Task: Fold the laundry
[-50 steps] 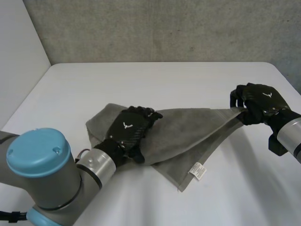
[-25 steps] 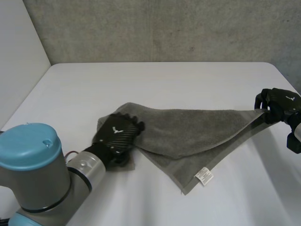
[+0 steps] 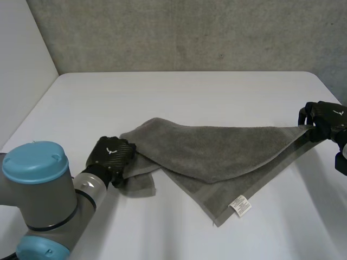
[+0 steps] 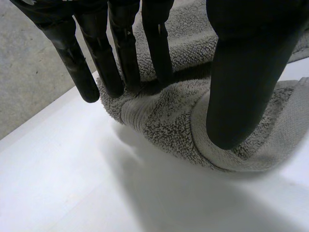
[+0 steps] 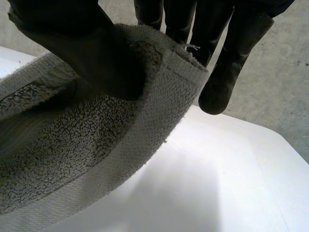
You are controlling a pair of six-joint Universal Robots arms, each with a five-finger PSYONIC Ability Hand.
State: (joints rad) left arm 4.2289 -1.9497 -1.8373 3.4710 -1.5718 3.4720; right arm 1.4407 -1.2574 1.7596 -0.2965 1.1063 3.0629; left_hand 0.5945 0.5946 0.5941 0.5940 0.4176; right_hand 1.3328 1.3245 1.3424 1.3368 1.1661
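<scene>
- Grey terry towel (image 3: pixel 217 151) lies across the white worktop (image 3: pixel 162 92), drawn out between the two arms. One layer laps over another, and a small white label (image 3: pixel 240 206) shows at its near corner.
- Left robot hand (image 3: pixel 111 157) sits at the towel's bunched left end, where its thumb and fingers pinch a rumpled ridge of cloth between them.
- Right robot hand (image 3: pixel 325 120) pinches the far right corner, thumb on top and fingers behind the hemmed edge, holding it just off the worktop.
- Step in hand, by the look of it: spreading the towel flat before any fold is made.
- Next move likely calls for unbunching the left end and pulling it taut against the right, so the edges line up squarely.
</scene>
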